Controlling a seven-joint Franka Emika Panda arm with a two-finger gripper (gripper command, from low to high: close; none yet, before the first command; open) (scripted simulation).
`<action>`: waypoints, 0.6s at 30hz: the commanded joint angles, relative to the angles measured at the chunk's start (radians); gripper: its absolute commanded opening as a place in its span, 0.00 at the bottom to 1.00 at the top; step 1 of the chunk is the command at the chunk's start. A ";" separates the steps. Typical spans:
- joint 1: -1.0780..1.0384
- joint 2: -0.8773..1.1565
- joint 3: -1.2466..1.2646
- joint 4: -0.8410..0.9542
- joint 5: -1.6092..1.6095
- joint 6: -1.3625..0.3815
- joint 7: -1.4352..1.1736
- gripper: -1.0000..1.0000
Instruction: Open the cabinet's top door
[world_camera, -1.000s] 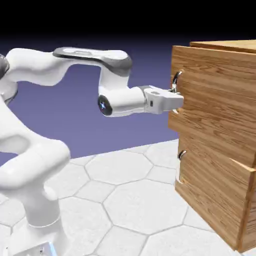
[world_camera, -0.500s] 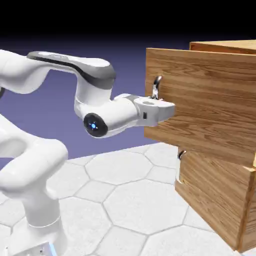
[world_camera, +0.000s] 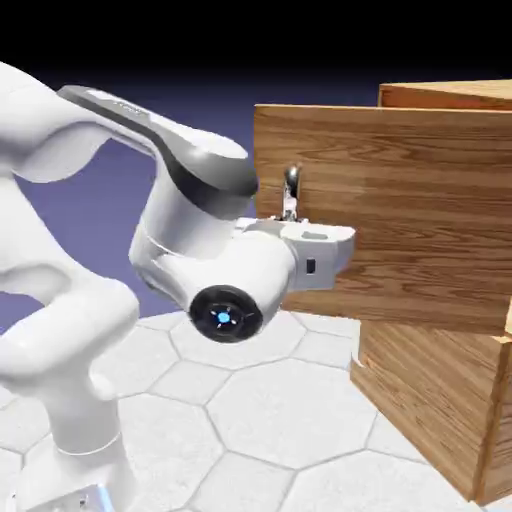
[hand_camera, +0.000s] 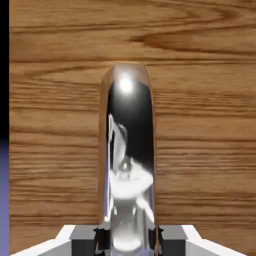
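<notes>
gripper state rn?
Gripper: closed on the top door's handle, one finger tip on each side of it.

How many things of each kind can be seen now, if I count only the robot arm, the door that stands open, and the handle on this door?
Robot arms, white: 1
Open doors, wood-grain: 1
Handles on the open door, shiny metal: 1
Total: 3
</notes>
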 joint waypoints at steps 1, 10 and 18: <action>0.003 0.036 -0.018 0.032 -0.025 -0.035 -0.013 0.00; 0.024 0.356 -0.131 0.351 -0.190 -0.340 -0.135 0.00; 0.009 0.607 -0.157 0.640 -0.270 -0.566 -0.234 0.00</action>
